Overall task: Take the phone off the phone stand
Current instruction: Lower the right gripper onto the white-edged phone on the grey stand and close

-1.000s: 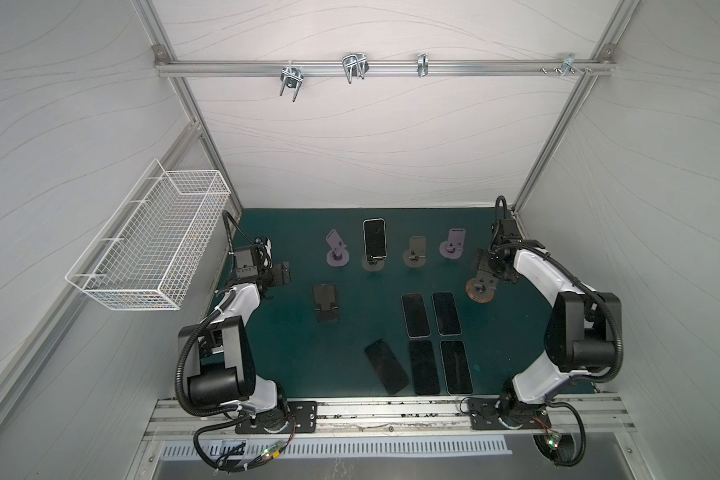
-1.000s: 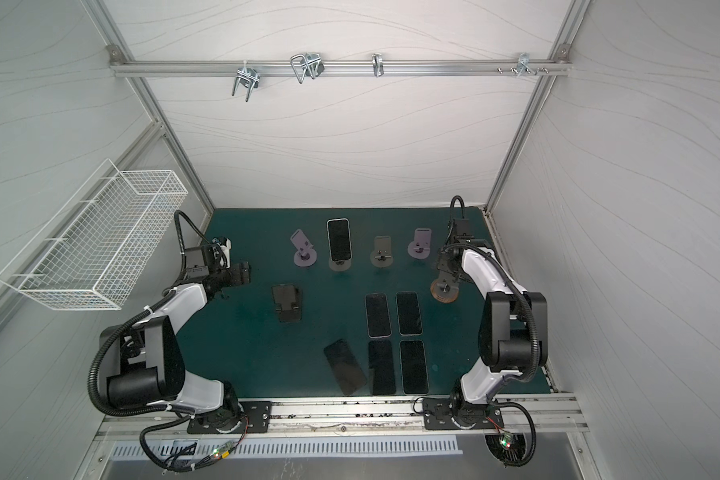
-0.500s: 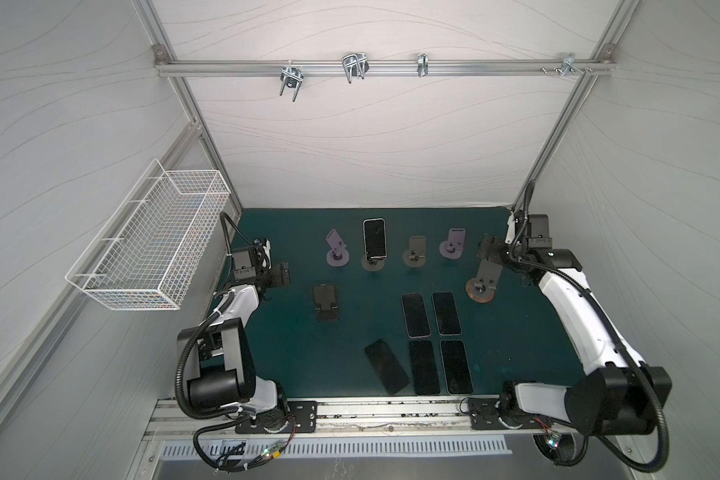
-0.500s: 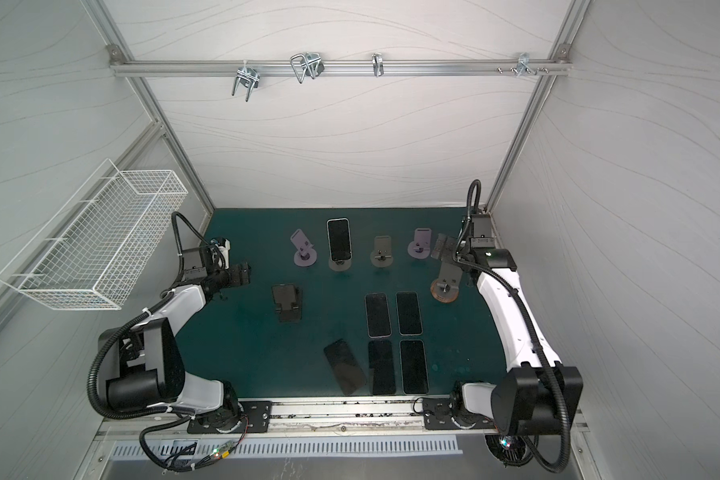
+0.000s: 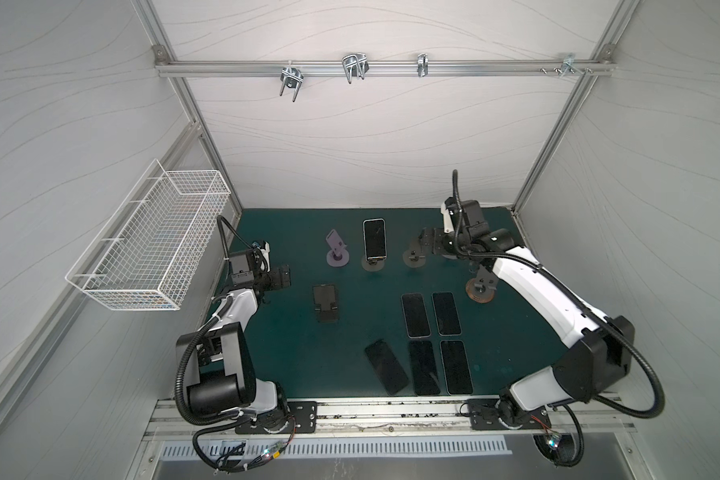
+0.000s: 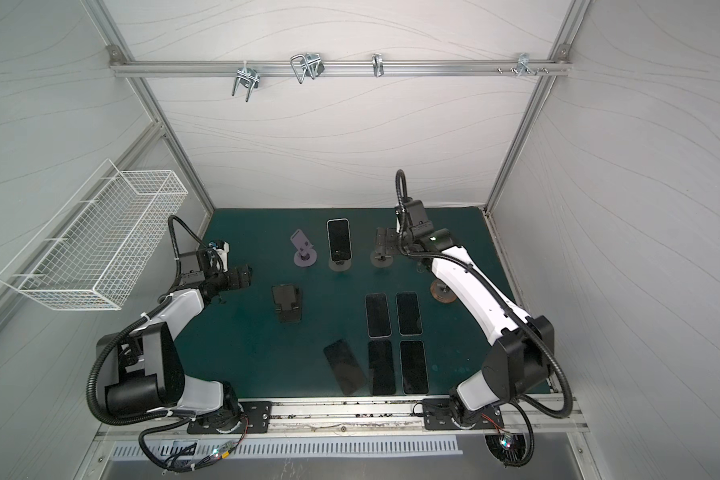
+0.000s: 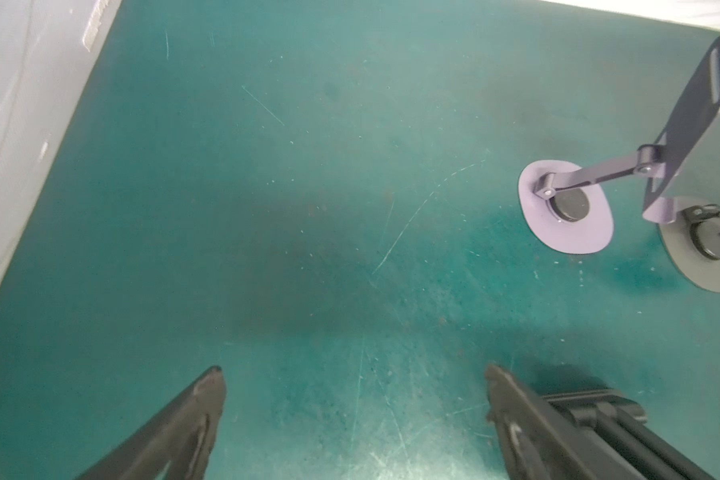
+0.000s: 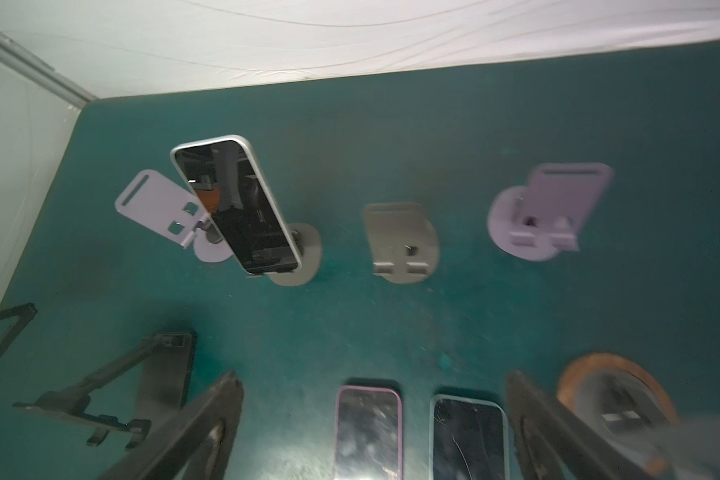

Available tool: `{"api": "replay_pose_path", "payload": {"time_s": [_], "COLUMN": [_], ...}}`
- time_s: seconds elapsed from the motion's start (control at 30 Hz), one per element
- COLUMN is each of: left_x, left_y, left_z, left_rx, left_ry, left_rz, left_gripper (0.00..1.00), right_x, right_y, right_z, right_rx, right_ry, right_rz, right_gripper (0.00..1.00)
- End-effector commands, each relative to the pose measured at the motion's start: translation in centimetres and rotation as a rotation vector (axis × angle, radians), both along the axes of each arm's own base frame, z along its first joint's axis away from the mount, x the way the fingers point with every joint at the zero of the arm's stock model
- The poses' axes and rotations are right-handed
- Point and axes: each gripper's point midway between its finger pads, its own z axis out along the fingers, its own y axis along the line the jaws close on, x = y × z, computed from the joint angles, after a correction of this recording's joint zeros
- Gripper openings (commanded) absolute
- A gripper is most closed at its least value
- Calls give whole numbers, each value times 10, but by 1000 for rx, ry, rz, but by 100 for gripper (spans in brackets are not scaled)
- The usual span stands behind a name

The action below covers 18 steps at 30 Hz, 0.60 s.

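Observation:
A white-edged phone (image 5: 374,238) (image 6: 339,244) leans upright on a grey round-based phone stand (image 5: 373,264) in the back row; the right wrist view shows the phone (image 8: 235,205) and the stand (image 8: 306,253) ahead and to one side. My right gripper (image 5: 425,244) (image 6: 380,241) (image 8: 375,378) is open and empty, raised over the bare grey stand (image 5: 414,258) just right of the phone's stand, apart from the phone. At the mat's left side my left gripper (image 5: 282,281) (image 6: 245,277) (image 7: 354,372) stands open over bare mat, holding nothing.
An empty purple stand (image 5: 336,250) (image 7: 566,208) is left of the phone, another purple stand (image 8: 551,212) at the row's right end. A black folding stand (image 5: 325,302), a copper-based stand (image 5: 479,289) and several flat phones (image 5: 414,315) lie nearer. A wire basket (image 5: 154,245) hangs on the left wall.
The right arm has unfolded and swung its gripper from the far right toward the back middle, over the bare grey stand. The left gripper's place has barely changed.

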Motion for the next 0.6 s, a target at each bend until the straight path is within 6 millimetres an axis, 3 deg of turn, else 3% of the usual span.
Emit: {"api": "replay_pose_path", "payload": {"time_s": [0.0, 0.3, 0.57], "left_x": [6, 6, 6], "left_y": [2, 2, 6], "left_z": [21, 20, 21], "left_rx": [8, 4, 12], "left_ry": [-88, -81, -87], "left_rz": [-19, -18, 4], "left_gripper": [100, 100, 100], "right_x": [16, 50, 80], "right_y": [26, 105, 143], "right_z": [5, -8, -21], "right_rx": [-11, -86, -78], "right_ry": [-43, -170, -205], "right_rz": [0, 37, -28], "right_gripper": [99, 99, 99]}}
